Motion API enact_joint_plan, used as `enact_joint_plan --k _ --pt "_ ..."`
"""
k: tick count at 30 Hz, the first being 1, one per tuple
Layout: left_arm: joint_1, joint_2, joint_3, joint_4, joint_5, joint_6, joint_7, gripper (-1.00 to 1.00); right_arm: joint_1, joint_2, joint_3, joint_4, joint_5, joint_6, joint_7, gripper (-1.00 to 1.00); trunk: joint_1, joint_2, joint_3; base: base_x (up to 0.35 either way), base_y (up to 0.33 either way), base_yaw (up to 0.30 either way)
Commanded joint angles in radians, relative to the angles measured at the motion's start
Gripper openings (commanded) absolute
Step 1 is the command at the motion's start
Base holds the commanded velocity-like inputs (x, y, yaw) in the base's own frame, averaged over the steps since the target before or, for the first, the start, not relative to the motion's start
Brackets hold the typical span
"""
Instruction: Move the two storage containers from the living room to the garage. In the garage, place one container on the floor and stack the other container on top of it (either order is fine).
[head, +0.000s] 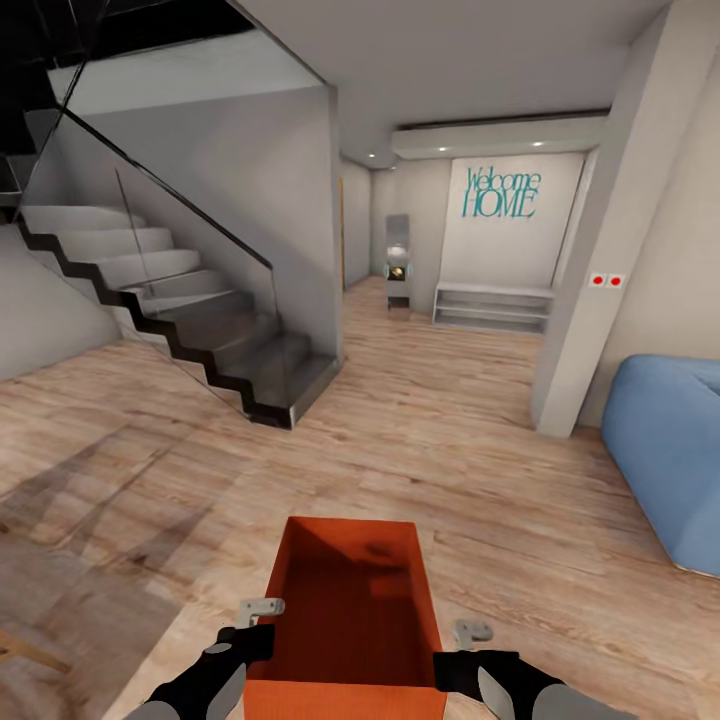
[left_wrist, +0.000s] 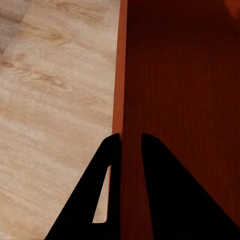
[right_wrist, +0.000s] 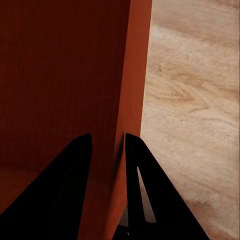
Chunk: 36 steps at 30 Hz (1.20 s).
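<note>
At the frame's bottom centre, both grippers pinch the storage container (head: 345, 610) walls: left gripper (left_wrist: 131, 142), right gripper (right_wrist: 108, 142); a jolt while driving could slip those thin walls free

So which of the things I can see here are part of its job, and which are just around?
Job:
storage container, wall clamped by the left gripper and the right gripper
wood floor of the living room

Just around:
blue sofa
staircase
Welcome HOME sign
low shelf

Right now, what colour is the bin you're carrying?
Orange-red thin-walled plastic storage bin, clearest in the head view.
</note>
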Motion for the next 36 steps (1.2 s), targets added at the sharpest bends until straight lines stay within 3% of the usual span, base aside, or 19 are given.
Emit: enact_joint_plan --k 1,13,26,36 --pt "0.0 0.001 -0.028 0.002 0.023 0.002 -0.027 -1.0 -0.001 -0.024 -0.021 -0.062 0.004 -0.029 0.002 -1.0 0.001 -0.001 -0.001 0.334 0.075 -0.009" --pt "0.0 0.001 -0.028 0.002 0.023 0.002 -0.027 -1.0 0.0 -0.024 -0.021 -0.062 0.004 -0.029 0.002 -1.0 0.001 -0.001 -0.001 0.333 0.075 -0.17" --pt "0.0 0.001 -0.028 0.002 0.023 0.002 -0.027 -1.0 -0.001 -0.024 -0.021 -0.062 0.004 -0.029 0.002 -1.0 0.001 -0.001 -0.001 0.333 0.075 -0.044" --pt "0.0 0.001 -0.028 0.002 0.023 0.002 -0.027 -1.0 0.0 -0.024 -0.022 -0.062 0.004 -0.029 0.002 -1.0 0.001 -0.001 -0.001 0.329 0.075 -0.252"
